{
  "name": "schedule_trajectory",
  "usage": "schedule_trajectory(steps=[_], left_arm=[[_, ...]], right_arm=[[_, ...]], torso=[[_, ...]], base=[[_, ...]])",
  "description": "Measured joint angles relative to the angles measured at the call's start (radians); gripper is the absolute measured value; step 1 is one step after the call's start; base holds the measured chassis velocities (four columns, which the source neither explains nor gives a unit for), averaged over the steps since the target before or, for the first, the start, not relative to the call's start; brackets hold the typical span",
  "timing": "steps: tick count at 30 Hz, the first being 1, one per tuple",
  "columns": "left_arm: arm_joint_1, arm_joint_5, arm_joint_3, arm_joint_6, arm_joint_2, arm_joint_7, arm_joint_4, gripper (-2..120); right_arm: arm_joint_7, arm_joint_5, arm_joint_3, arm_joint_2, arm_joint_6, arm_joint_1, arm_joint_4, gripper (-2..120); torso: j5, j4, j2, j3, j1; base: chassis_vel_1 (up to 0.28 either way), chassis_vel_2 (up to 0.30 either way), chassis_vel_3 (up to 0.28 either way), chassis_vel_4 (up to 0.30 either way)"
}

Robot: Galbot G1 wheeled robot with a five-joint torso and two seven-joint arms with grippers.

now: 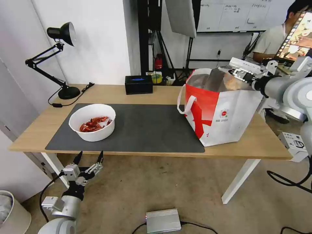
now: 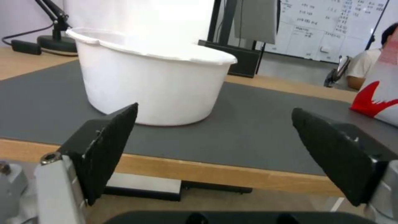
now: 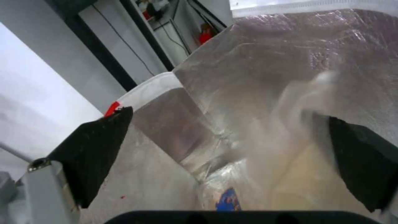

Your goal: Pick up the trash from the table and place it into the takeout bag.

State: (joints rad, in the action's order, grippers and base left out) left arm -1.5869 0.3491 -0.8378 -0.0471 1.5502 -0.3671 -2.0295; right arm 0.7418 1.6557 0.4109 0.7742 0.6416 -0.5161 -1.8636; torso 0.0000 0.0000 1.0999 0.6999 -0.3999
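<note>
Left pincer, fingers spread wide and empty, sits just above and off the surface's near edge; white round bowl of red crayfish shells directly ahead. Right pincer gapes inside foil-lined white-and-red takeout bag.

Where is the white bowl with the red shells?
The white bowl sits on the left part of the dark grey mat, near the table's front edge, just beyond the open left gripper.

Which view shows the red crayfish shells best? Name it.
The head view: it looks down into the white round bowl, showing the red crayfish shells. The left wrist view shows the bowl's outer wall, hiding the shells; the right wrist view faces the takeout bag's foil lining.
</note>
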Motion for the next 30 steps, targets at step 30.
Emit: schedule_trajectory(steps=[30], left_arm=[[0.0, -0.001, -0.002, 0.005, -0.001, 0.006, -0.019, 100]], right_arm=[[-0.679, -0.811, 0.028, 0.041, -0.626, -0.395, -0.183, 100]], torso=[[-0.0001, 0.0, 0.0, 0.0, 0.0]], base=[[0.0, 0.0, 0.0, 0.0]])
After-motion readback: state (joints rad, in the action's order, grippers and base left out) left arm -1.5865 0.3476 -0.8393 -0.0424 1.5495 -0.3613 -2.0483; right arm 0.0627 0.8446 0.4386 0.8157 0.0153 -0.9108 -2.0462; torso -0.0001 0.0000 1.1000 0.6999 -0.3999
